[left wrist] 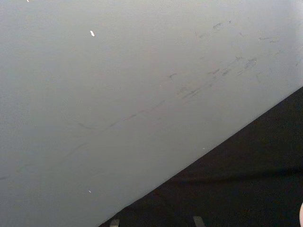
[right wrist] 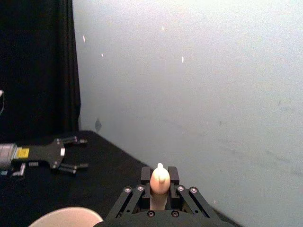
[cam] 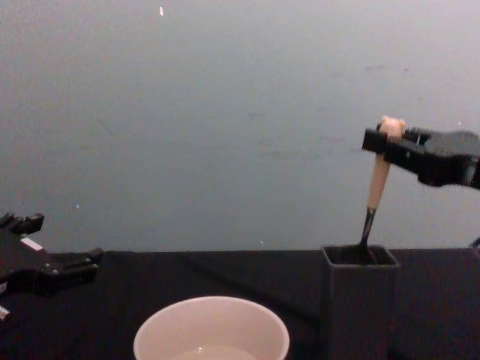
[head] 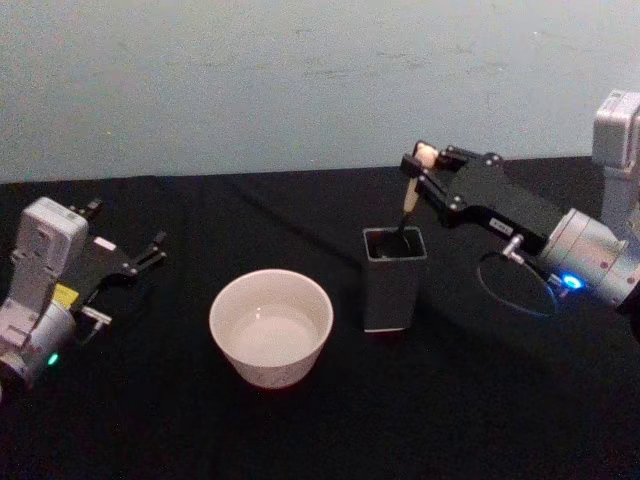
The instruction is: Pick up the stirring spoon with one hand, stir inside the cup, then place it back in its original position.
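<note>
Stirring spoon [cam: 378, 178] standing in the dark grey square holder [head: 392, 290], tilted, its beige handle rising above the mouth and its thin dark neck passing below the rim; the metal bowl is hidden inside the holder. The right gripper [head: 418, 160] reaches in from the robot's right above the holder, and its fingers are pinched on the top of the handle just under the bear-head knob, which stands proud between them in the right wrist view. The cream-white cup [head: 222, 338] sits on the black tablecloth [head: 480, 410] just beside the holder, to the robot's left of it and a little nearer the robot, not touching it; whether it contains liquid cannot be told with certainty. The left gripper [head: 128, 225] is held above the cloth at the far left, well apart from both vessels, with its fingers spread and nothing between them. Judged hazards: the grip is taken at the extreme upper end, so the long free length below may pivot between the pads if the neck or bowl drags on a wall. A lift that is not in line with the spoon's tilt could hook the bowl under the thin rim and tip the tall, narrow holder toward the cup. A low sideways transfer could strike the cup's rim and shift it.
</note>
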`<action>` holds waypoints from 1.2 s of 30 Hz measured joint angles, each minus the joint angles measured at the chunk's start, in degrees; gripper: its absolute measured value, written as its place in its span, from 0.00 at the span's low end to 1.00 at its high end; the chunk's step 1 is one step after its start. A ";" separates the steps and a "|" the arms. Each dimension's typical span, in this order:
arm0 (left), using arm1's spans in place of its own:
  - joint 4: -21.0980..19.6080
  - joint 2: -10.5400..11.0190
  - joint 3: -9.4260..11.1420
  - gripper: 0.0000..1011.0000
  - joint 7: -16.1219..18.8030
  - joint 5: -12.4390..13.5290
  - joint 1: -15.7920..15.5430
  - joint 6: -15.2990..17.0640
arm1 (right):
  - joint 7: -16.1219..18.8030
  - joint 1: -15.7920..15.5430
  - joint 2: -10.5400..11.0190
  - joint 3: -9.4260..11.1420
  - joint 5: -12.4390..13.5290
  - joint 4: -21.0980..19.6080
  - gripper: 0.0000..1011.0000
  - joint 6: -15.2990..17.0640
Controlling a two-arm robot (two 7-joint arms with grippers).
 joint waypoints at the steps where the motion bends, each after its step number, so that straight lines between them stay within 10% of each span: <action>1: 0.00 0.00 0.00 0.99 0.00 0.00 0.00 0.00 | 0.04 -0.01 0.03 0.14 0.05 -0.24 0.21 -0.24; 15: 0.00 0.00 0.00 0.99 0.00 0.00 0.00 0.00 | 1.51 2.01 -1.38 0.79 0.70 -0.92 0.21 -3.73; 36: 0.00 0.00 0.00 0.99 0.00 0.00 0.00 0.00 | 11.25 10.48 -8.77 -8.82 -1.71 11.02 0.21 -9.03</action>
